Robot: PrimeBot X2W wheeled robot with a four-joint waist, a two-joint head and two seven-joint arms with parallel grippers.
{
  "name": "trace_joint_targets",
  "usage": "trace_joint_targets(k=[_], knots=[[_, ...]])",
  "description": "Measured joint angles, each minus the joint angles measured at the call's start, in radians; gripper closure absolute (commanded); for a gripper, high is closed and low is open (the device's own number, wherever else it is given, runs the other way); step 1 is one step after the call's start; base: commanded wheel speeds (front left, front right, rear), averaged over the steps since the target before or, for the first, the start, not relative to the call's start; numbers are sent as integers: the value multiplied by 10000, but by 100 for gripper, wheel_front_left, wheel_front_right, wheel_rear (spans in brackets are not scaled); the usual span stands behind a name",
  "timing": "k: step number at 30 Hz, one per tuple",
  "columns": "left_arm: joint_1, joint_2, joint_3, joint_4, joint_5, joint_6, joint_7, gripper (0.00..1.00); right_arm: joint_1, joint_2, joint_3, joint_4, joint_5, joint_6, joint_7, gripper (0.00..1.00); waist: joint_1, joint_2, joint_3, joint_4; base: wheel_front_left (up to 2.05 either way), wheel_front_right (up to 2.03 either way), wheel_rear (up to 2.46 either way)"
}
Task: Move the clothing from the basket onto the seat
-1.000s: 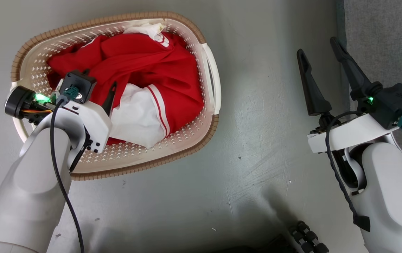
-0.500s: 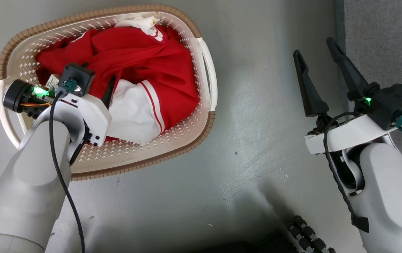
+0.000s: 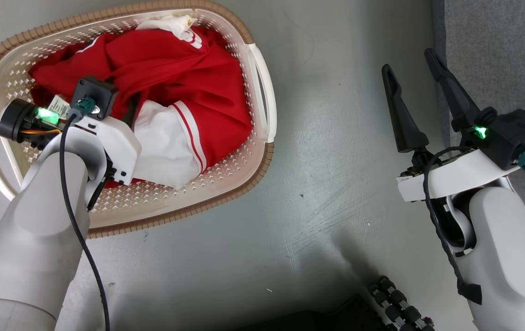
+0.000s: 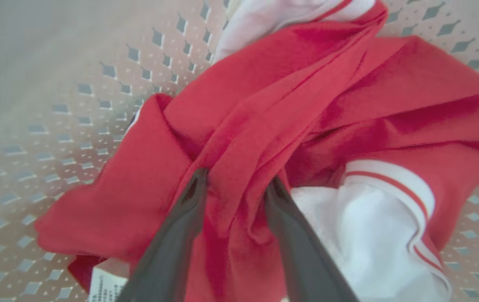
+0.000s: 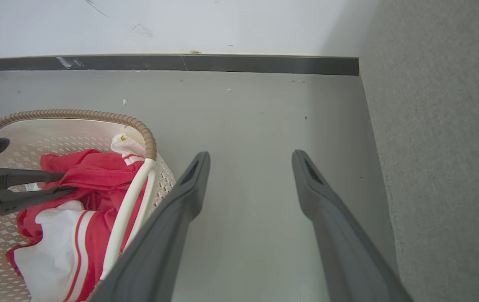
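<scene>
The smooth grey floor [image 3: 326, 184] spreads beneath both grippers. The large grey woven-fabric upholstered seat [image 3: 496, 37] lies just to the right of the right gripper [image 3: 409, 60], whose two long dark fingers are spread wide apart over the floor with nothing between them. The oval cream perforated plastic basket [image 3: 262, 92], with a brown woven-look rim and white handle, stands well apart to that gripper's left and surrounds the left gripper [image 4: 237, 180]. The soft bright red clothing [image 4: 348, 105] with white striped panels lies heaped inside the basket, under and ahead of the left gripper, whose fingers are spread around a raised red fold between them. A small white care label [image 4: 105, 285] lies beside the base of one finger.
</scene>
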State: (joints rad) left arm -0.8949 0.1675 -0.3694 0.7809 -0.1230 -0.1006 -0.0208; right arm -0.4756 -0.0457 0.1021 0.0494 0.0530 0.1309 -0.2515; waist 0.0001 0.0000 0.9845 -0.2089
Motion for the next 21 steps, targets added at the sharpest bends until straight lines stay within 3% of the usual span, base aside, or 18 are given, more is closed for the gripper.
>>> trace_joint_targets(k=[3, 21], knots=[[-49, -23, 10, 40, 0, 19, -178, 100, -3, 2, -61, 2, 2, 0, -10, 0, 0, 0, 25, -31, 0, 0, 0], [136, -182, 819, 81, -851, 98, -1814, 100, -470, -2, -71, 0, -29, 0, -50, 0, 0, 0, -360, 310, 0, 0, 0]])
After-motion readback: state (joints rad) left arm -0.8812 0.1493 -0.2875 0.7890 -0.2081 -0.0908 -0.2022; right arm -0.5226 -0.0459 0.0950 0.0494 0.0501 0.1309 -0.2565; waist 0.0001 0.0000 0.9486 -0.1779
